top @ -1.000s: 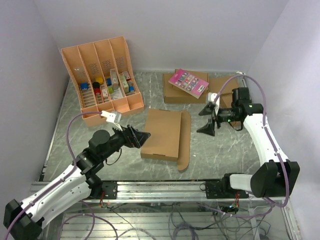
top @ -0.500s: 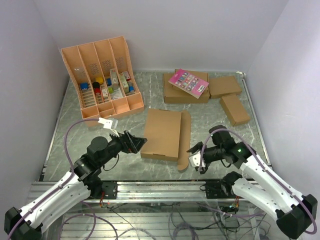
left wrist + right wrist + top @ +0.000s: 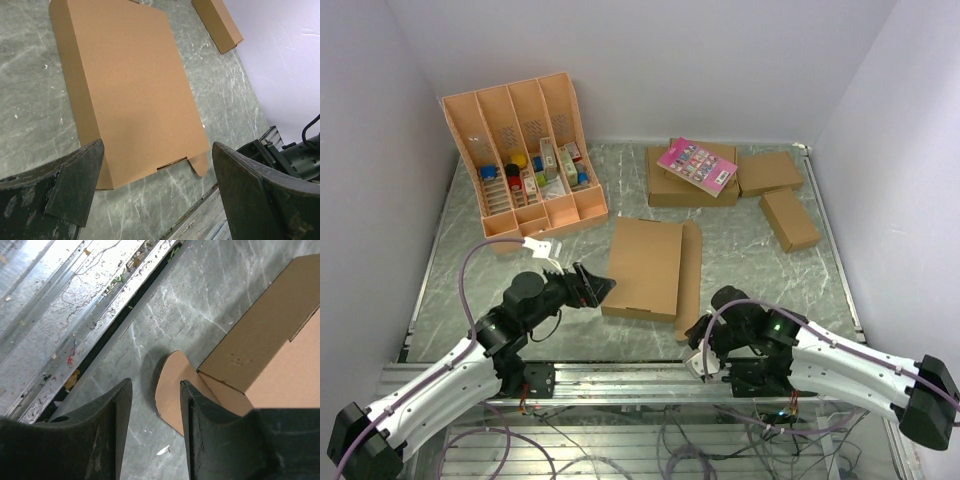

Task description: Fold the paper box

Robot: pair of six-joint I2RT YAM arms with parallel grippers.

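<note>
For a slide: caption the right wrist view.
Right gripper, jaws apart, aimed at the rounded flap of the paper box.

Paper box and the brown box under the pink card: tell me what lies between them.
Nothing but a strip of bare table separates the paper box from the brown box under the pink card; the top external view shows it.

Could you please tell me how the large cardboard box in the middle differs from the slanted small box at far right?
The large box is far bigger than the small box. The large box has a loose flap along its right side; the small box looks fully closed. Both are plain brown cardboard lying flat.
</note>
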